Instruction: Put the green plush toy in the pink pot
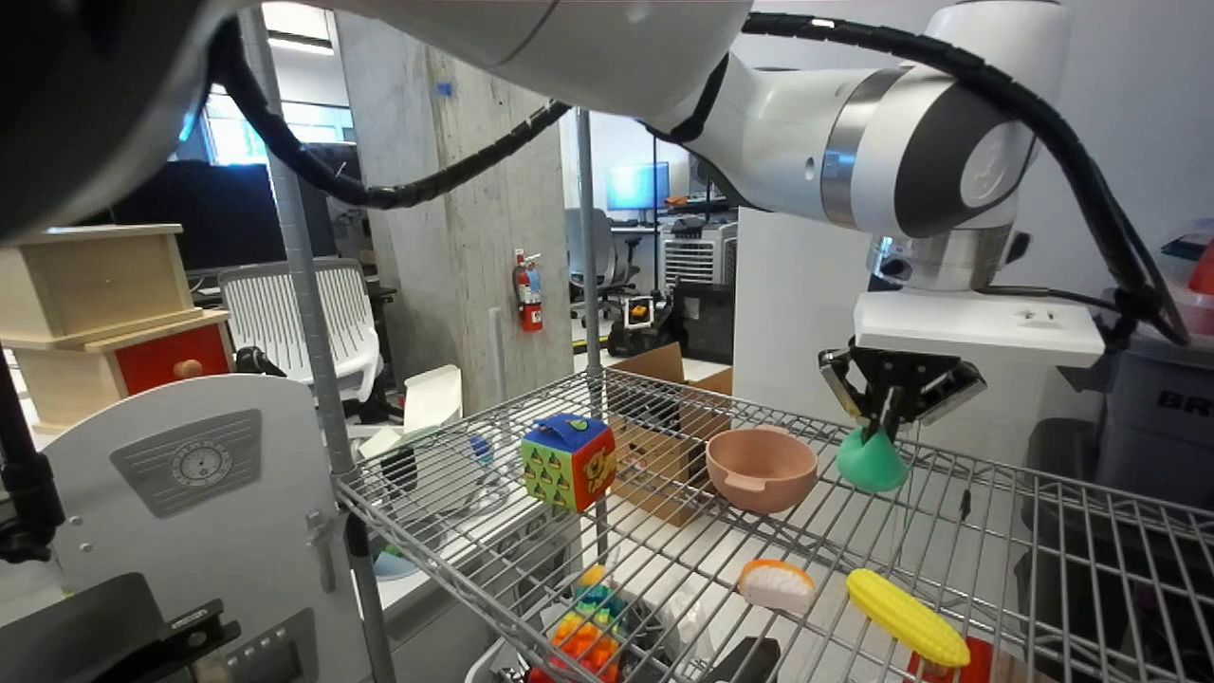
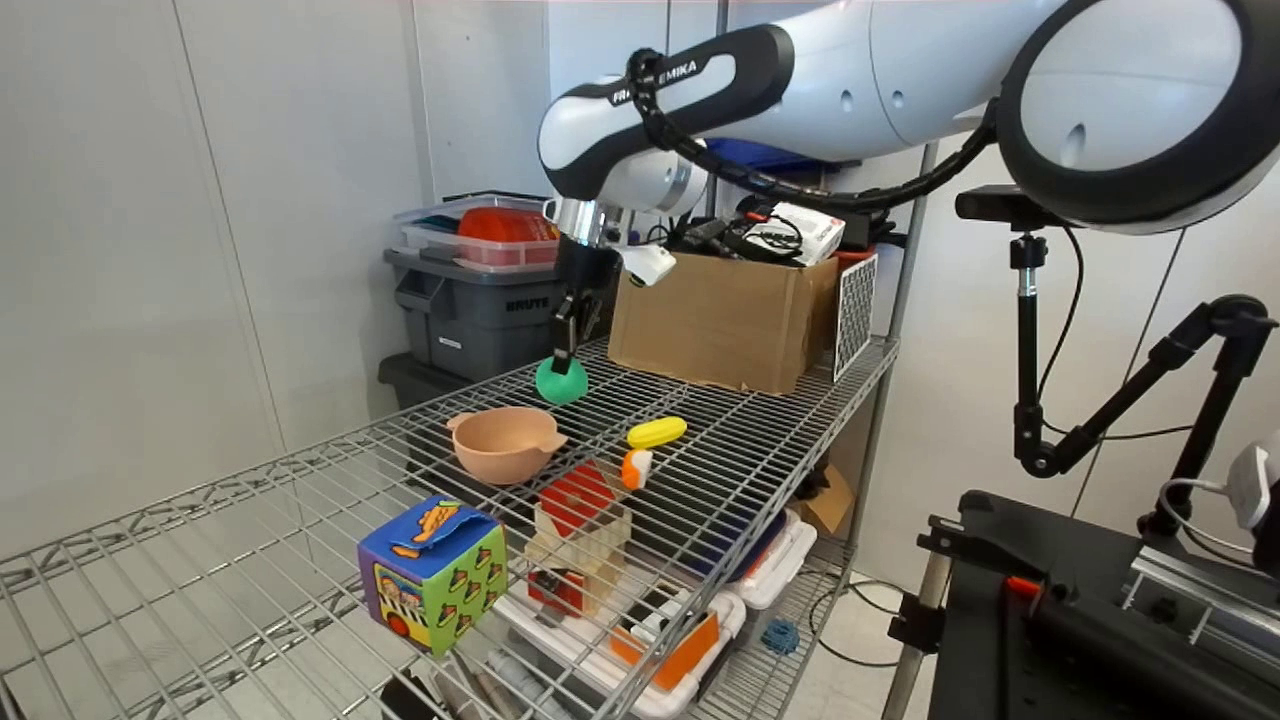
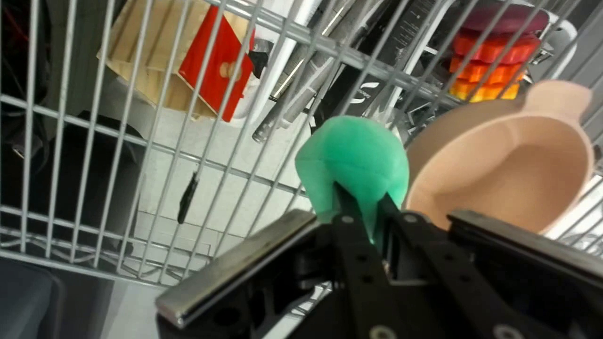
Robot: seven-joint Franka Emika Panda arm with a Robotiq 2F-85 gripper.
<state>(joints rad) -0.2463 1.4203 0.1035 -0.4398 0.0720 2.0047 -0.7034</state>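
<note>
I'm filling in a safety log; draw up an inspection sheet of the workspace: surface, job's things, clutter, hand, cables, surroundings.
Surface: wire shelf, gaps between bars.
Job's things: green plush toy gripped, not yet in the pink pot, which stands on the shelf.
Clutter: multicoloured cube, yellow toy, orange-and-white piece, cardboard box, on the shelf.
Hand: pinching the toy's top.
Cables: black cable looping along the arm.
Surroundings: grey bin beside the shelf; fire extinguisher at a concrete column.

Bright light; pink pot [image 3: 506,162] shadowed inside (partly).
</note>
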